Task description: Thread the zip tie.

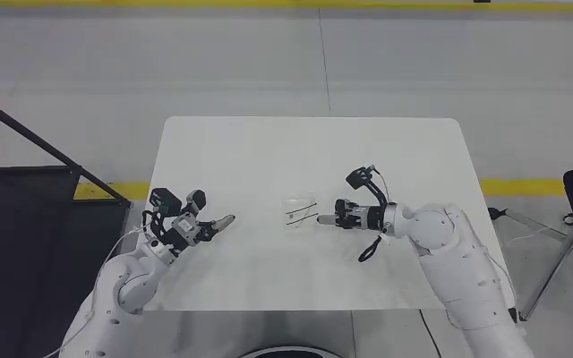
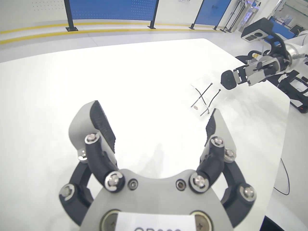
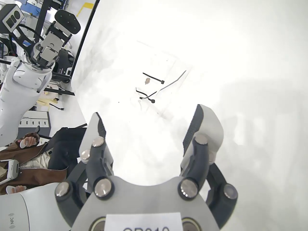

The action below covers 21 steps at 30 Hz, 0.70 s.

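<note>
Three thin black zip ties (image 1: pixel 300 213) (image 2: pixel 203 95) (image 3: pixel 154 79) lie on a small clear sheet (image 1: pixel 298 200) near the middle of the white table (image 1: pixel 269 152). My right gripper (image 1: pixel 324 219) (image 3: pixel 149 118) hovers just right of the sheet, open and empty, its fingertips pointing at the ties. My left gripper (image 1: pixel 224 221) (image 2: pixel 156 114) sits over the table's front left part, open with nothing in it, well apart from the ties. In the left wrist view the right gripper (image 2: pixel 228 80) shows beyond the ties.
The table's bare white top surrounds the sheet on all sides. A black panel (image 1: pixel 36 242) stands off the table's left edge. A yellow floor line (image 1: pixel 528 186) runs behind.
</note>
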{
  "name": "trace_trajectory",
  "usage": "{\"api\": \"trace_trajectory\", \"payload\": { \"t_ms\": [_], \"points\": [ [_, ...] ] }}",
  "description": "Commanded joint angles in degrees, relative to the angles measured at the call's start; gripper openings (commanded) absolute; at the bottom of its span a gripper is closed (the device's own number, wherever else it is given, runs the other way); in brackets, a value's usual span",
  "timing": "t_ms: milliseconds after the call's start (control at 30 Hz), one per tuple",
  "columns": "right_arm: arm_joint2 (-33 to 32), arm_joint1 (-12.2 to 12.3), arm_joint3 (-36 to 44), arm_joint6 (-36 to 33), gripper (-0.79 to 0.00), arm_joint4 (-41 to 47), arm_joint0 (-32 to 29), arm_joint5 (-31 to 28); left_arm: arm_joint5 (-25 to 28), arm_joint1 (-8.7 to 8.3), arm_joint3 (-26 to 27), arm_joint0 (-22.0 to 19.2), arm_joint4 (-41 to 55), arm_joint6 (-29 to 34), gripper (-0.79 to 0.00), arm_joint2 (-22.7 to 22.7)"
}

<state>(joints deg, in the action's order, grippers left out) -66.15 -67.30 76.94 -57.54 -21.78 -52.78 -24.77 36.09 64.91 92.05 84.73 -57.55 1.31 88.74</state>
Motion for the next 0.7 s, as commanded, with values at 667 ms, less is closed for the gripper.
{"api": "trace_trajectory", "payload": {
  "t_ms": [667],
  "points": [
    [5.81,-1.15,-7.63,1.32,-0.560,2.54,5.80,2.89,0.00,0.00,0.00,0.00,0.00,0.00,0.000,0.00]
  ]
}}
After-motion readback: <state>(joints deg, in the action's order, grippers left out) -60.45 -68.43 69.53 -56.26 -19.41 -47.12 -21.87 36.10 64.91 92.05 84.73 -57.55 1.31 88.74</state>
